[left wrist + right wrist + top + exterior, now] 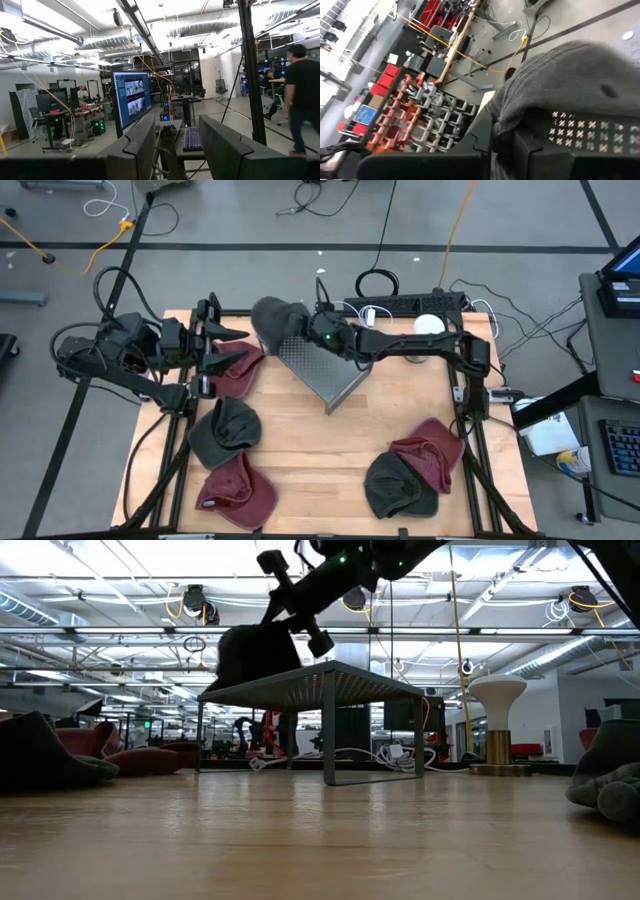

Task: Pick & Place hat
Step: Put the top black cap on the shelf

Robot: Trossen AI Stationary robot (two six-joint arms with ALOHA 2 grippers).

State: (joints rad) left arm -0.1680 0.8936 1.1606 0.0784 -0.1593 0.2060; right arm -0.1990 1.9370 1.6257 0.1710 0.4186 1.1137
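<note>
1. Near the high view's lower edge lie a maroon hat (237,492) at left and a grey-and-maroon pair (412,470) at right.
2. At centre stands the perforated metal stand (322,367).
3. Above it, the right gripper (300,328) is clamped on the grey hat (276,319), held at the stand's upper-left corner.
4. At far left, the left gripper (222,348) waits, fingers parted, empty.

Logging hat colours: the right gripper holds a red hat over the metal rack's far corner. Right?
Not quite. The hat in the right gripper is grey, not red, as the high view shows. It does hang at the far corner of the metal rack.
</note>
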